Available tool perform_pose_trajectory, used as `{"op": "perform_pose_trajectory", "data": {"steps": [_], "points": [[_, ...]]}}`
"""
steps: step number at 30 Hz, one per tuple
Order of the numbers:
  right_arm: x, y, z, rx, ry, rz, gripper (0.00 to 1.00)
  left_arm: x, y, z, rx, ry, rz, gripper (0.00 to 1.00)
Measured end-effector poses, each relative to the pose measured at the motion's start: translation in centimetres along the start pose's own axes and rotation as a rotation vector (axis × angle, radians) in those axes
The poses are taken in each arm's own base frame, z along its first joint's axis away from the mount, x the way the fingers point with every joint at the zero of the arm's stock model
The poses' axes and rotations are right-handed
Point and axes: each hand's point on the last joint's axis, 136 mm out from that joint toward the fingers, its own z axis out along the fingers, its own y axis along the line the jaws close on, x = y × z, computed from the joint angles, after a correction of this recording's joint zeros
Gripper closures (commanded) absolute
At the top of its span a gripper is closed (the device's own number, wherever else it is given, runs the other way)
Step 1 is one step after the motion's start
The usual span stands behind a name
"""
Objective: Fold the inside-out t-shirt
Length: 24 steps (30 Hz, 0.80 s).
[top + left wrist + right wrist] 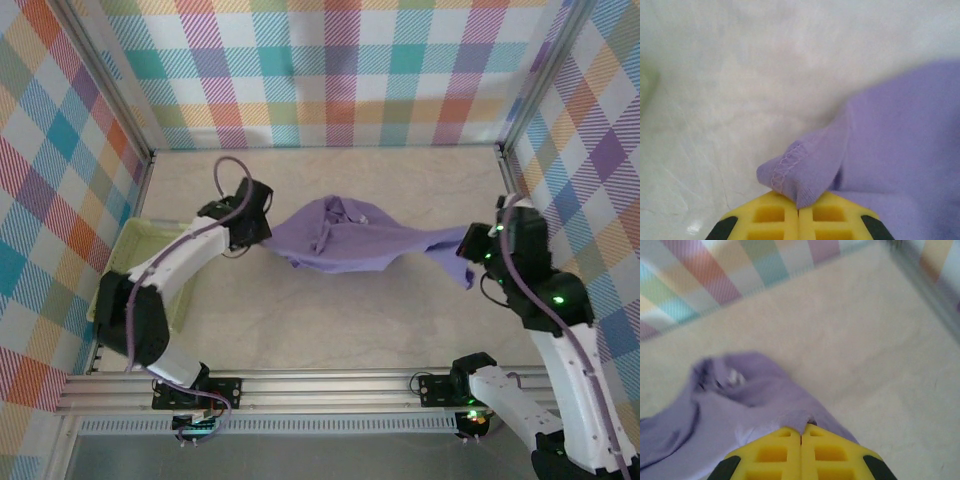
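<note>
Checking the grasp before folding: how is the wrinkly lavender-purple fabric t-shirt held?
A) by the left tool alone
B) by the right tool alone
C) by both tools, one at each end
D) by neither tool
C: the left tool and the right tool are each closed on an end of the wrinkly lavender-purple fabric t-shirt, which spans between them.

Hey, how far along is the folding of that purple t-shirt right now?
Done: each gripper has a grip, the left gripper shut on a hemmed edge, the right gripper shut on the opposite end. In hand: the wrinkly lavender-purple fabric t-shirt is bunched, stretched between them across the beige table. Left: no fold shows yet; it needs spreading flat, then folding.
</note>
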Motion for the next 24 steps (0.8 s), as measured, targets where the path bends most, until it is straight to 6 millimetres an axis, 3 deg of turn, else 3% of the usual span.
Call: {"op": "perform_pose_trajectory", "data": {"steps": [3, 6, 9, 11, 13, 17, 21, 24], "points": [[-5.0, 0.2, -4.0, -0.005, -0.161, -0.012, 1.0, -4.3, -0.9, -7.0, 0.117, -0.149, -0.014, 1.0], [-7.8, -0.3, -6.9, 0.01, -0.264, -0.021, 1.0, -6.6, -0.7, -12.6, 0.201, -0.262, -0.026, 1.0], [-8.6, -0.7, -7.8, 0.032, -0.299, -0.034, 1.0, -6.6, -0.4, -13.3, 0.199, -0.265, -0.008, 0.98], [-8.5, -0.7, -7.4, 0.039, -0.288, -0.041, 1.0, -6.1, -0.6, -11.6, 0.164, -0.216, 0.013, 0.98], [-7.9, -0.3, -6.0, 0.04, -0.254, -0.054, 1.0, -5.7, -1.2, -8.7, 0.111, -0.144, 0.041, 0.98], [-5.8, 0.9, -1.0, 0.045, -0.133, -0.087, 1.0, -4.4, -2.5, -0.3, -0.025, 0.02, 0.102, 0.9], [-3.0, 1.8, 5.7, 0.086, 0.018, -0.126, 1.0, -4.4, -3.7, 6.7, -0.137, 0.12, 0.147, 0.58], [-0.9, 1.5, 9.6, 0.126, 0.113, -0.141, 1.0, -4.8, -4.6, 9.8, -0.166, 0.146, 0.163, 0.44]]}}
